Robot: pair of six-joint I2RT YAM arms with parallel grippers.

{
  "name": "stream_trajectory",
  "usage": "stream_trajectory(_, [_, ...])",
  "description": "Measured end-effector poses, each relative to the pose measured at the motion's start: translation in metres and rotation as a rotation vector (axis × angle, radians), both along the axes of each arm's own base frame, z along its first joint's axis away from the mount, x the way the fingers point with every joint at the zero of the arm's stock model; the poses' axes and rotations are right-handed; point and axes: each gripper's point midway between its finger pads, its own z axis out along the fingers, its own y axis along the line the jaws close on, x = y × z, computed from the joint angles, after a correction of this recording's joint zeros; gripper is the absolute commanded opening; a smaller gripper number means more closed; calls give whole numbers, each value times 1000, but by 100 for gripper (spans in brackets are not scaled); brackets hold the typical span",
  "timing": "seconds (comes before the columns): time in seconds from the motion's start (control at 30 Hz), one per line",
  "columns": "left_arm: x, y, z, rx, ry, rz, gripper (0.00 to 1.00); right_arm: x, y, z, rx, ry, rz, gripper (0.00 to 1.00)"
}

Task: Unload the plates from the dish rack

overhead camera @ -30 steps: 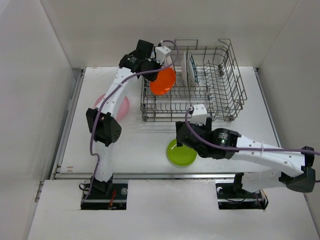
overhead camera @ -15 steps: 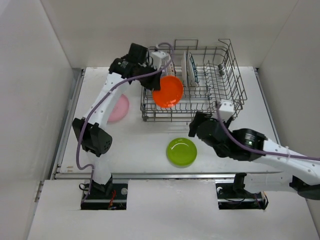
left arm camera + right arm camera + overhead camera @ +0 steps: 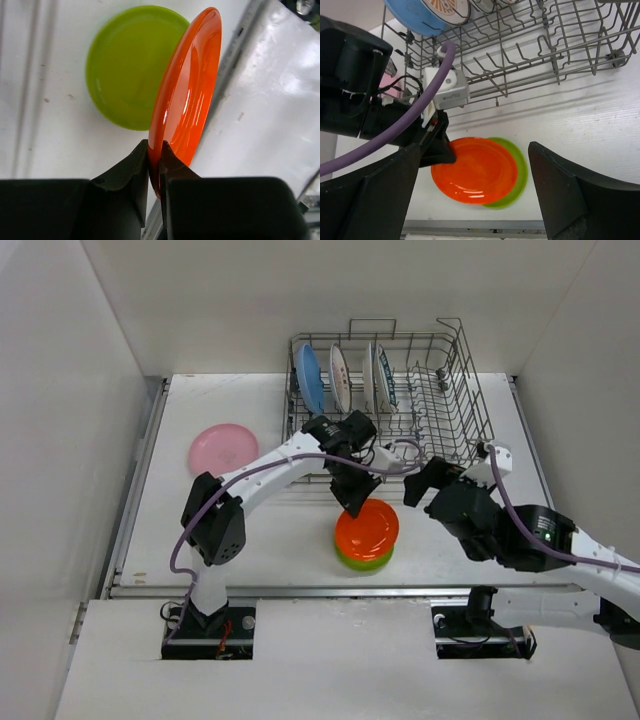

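The small orange plate (image 3: 367, 527) looks light, hard and shiny, so it could slip. Its thin rim is the best place to pinch. The left gripper (image 3: 155, 160) is squeezed tight on that rim and holds the plate right over the lime green plate (image 3: 125, 65), in front of the dish rack (image 3: 470, 405). The right gripper (image 3: 475, 150) hangs spread wide, holding nothing.
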Motion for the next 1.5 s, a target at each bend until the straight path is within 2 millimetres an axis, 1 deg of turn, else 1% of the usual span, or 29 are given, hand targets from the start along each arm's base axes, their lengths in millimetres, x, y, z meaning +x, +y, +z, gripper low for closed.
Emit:
stream_trajectory(0.1, [15, -2, -12, 21, -40, 26, 0, 1, 6, -7, -27, 16, 6, 94])
stream_trajectory(0.17, [22, -3, -23, 42, -50, 38, 7, 2, 11, -13, -46, 30, 13, 94])
stream_trajectory(0.2, [25, -3, -29, 55, -51, 40, 21, 2, 12, -15, -52, 36, 16, 94])
stream_trajectory(0.23, [26, -4, -34, 66, -49, 35, 28, 2, 13, -16, -55, 40, 19, 94])
stream_trajectory(0.3, [25, -4, -43, 89, -47, 21, 38, 2, 14, -16, -56, 42, 21, 94])
stream_trajectory(0.33, [24, -3, -47, 100, -44, 13, 47, 1, 14, -16, -55, 42, 21, 95])
stream_trajectory(0.43, [19, -3, -51, 114, -38, -9, 59, 2, 13, -16, -57, 41, 20, 95])
stream_trajectory(0.47, [18, -3, -51, 116, -38, -12, 69, 2, 13, -16, -58, 42, 20, 95])
stream_trajectory(0.53, [18, -2, -50, 117, -41, -17, 72, 2, 12, -16, -58, 37, 15, 96])
stream_trajectory(0.63, [16, 0, -48, 124, -35, -18, 72, 3, 9, -13, -56, 27, 5, 96])
stream_trajectory(0.73, [14, 4, -38, 121, -45, -15, 72, 4, 7, -4, -45, 10, -8, 96])
stream_trajectory(0.8, [16, 6, -24, 105, -68, -9, 72, 6, 4, 11, -23, -15, -23, 96])
stream_trajectory(0.87, [19, 8, -4, 74, -98, 7, 73, 8, -1, 32, 2, -50, -42, 96])
stream_trajectory(0.9, [22, 10, 7, 54, -115, 24, 75, 10, -4, 47, 14, -75, -55, 96])
stream_trajectory(0.97, [34, 19, 34, 13, -157, 82, 76, 14, -11, 75, 7, -125, -77, 96])
stream_trajectory(1.0, [43, 27, 48, -7, -181, 125, 76, 18, -14, 88, -9, -147, -97, 96])
stream_trajectory(1.07, [69, 48, 75, -51, -220, 251, 76, 27, -21, 112, -39, -186, -137, 96])
stream_trajectory(1.1, [96, 72, 93, -75, -252, 378, 76, 37, -22, 127, -81, -207, -172, 96])
stream_trajectory(1.13, [102, 78, 97, -82, -258, 408, 76, 39, -21, 129, -87, -211, -176, 96])
stream_trajectory(1.17, [121, 100, 105, -92, -271, 507, 76, 48, -19, 133, -133, -213, -181, 96])
stream_trajectory(1.2, [135, 122, 111, -93, -282, 592, 78, 58, -15, 135, -173, -208, -184, 96])
stream_trajectory(1.27, [159, 168, 116, -69, -307, 755, 80, 84, 0, 134, -243, -184, -173, 96])
stream_trajectory(1.3, [167, 188, 117, -53, -317, 820, 81, 102, 8, 132, -272, -167, -160, 96])
stream_trajectory(1.33, [174, 210, 118, -33, -329, 888, 81, 123, 17, 125, -301, -138, -144, 95])
stream_trajectory(1.37, [178, 226, 119, -22, -337, 936, 82, 143, 25, 119, -317, -116, -127, 91])
stream_trajectory(1.4, [181, 240, 121, -12, -343, 981, 82, 167, 33, 109, -332, -91, -111, 80])
stream_trajectory(1.43, [181, 253, 123, -4, -347, 1020, 84, 190, 37, 95, -355, -59, -101, 76])
stream_trajectory(1.5, [180, 274, 128, -1, -366, 1084, 85, 230, 42, 61, -390, 11, -67, 75])
